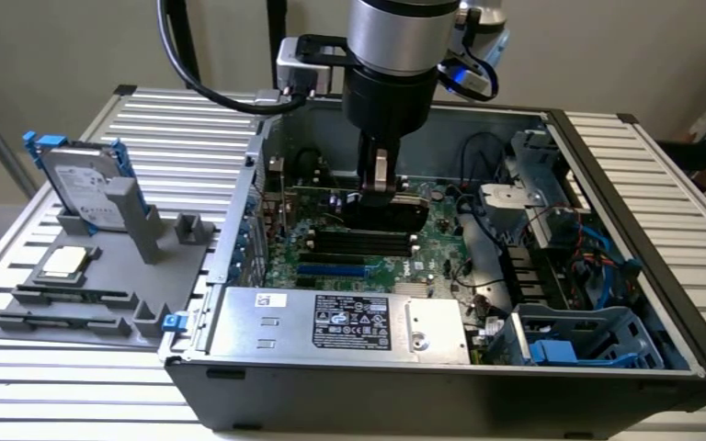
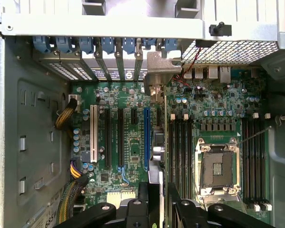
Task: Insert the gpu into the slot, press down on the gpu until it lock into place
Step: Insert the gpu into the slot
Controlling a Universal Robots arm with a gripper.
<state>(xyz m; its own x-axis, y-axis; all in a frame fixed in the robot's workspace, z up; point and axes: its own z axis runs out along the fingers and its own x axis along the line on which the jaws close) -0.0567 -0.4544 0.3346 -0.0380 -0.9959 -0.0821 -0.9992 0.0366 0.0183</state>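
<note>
Silver power box (image 1: 341,322) up front in the open case (image 1: 451,404), and behind it the tool (image 1: 381,195) is down inside, clamped on the gpu (image 1: 404,219), which it holds on edge low over the green board (image 2: 133,156), behind the blue slot (image 2: 146,137). Whether the card's edge has entered a slot, I cannot tell. Risk here: if the card sits tilted or off line, pressing could jam its contacts against the slot wall or flex the board. Count: one gpu, one tool, one power box, one blue slot, one white slot (image 2: 93,135), about ten long black slots (image 2: 107,137).
</note>
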